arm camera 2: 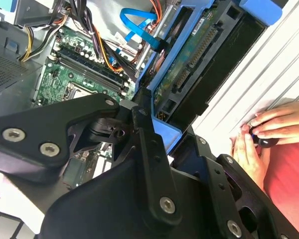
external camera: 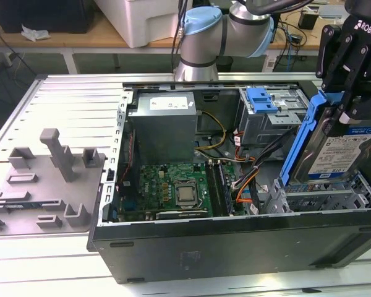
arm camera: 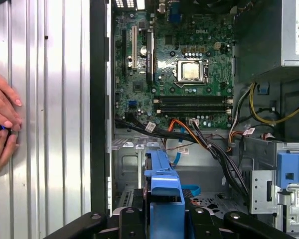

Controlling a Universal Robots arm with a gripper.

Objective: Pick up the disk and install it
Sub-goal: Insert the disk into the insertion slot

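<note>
In the exterior view the disk (external camera: 337, 148), silver with a white-and-blue label and a blue bracket, hangs tilted on edge over the drive bay (external camera: 321, 198) at the right end of the open computer case (external camera: 235, 247). My black gripper (external camera: 339, 102) is shut on the disk's upper edge from above. In the second wrist view the disk (arm camera 2: 189, 64) shows its green circuit-board underside, clamped in the gripper (arm camera 2: 162, 134). In the first wrist view the blue bracket edge of the disk (arm camera: 164, 194) sits in the gripper (arm camera: 164, 221), above the case floor.
Inside the case are a motherboard (external camera: 173, 185), a grey power-supply box (external camera: 164, 124), a grey cage with a blue latch (external camera: 266, 102) and loose cables (external camera: 247, 176). A grey fixture (external camera: 55, 167) stands on the exterior view's left. A person's hands (arm camera: 2, 124) rest beside the case.
</note>
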